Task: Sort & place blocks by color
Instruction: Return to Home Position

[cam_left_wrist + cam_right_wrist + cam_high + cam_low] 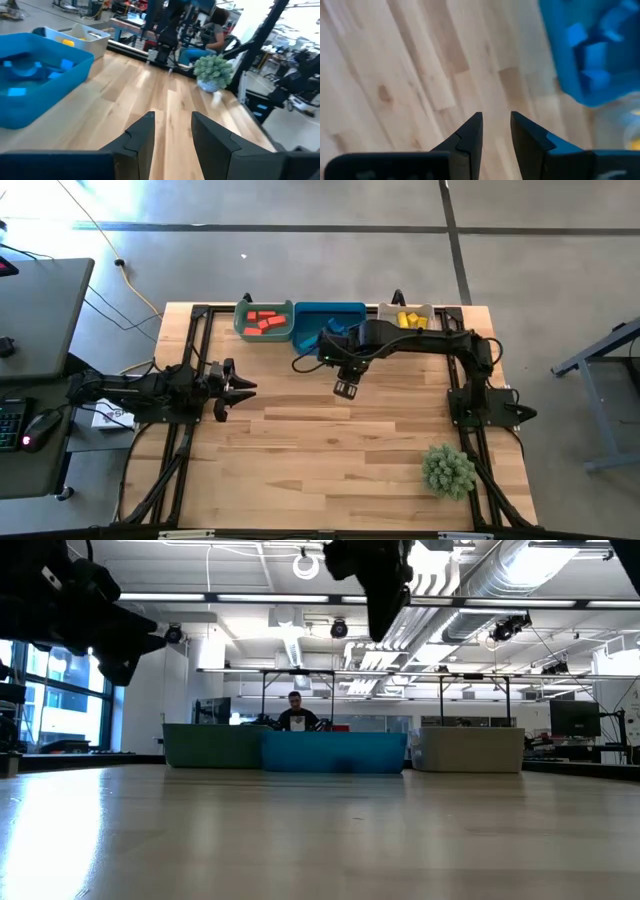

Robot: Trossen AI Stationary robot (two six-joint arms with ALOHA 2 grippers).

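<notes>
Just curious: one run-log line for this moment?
red blocks: green bin; blue blocks: blue bin; yellow blocks: white bin; left gripper: open, left side; right gripper: open, near blue bin

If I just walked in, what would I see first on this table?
Probably the row of bins at the far edge of the table: a green bin with red blocks, a blue bin with blue blocks, a pale bin with yellow blocks. Then the spiky green plant, alone at the near right corner, and the right end effector, open, above bare wood before the blue bin.
</notes>
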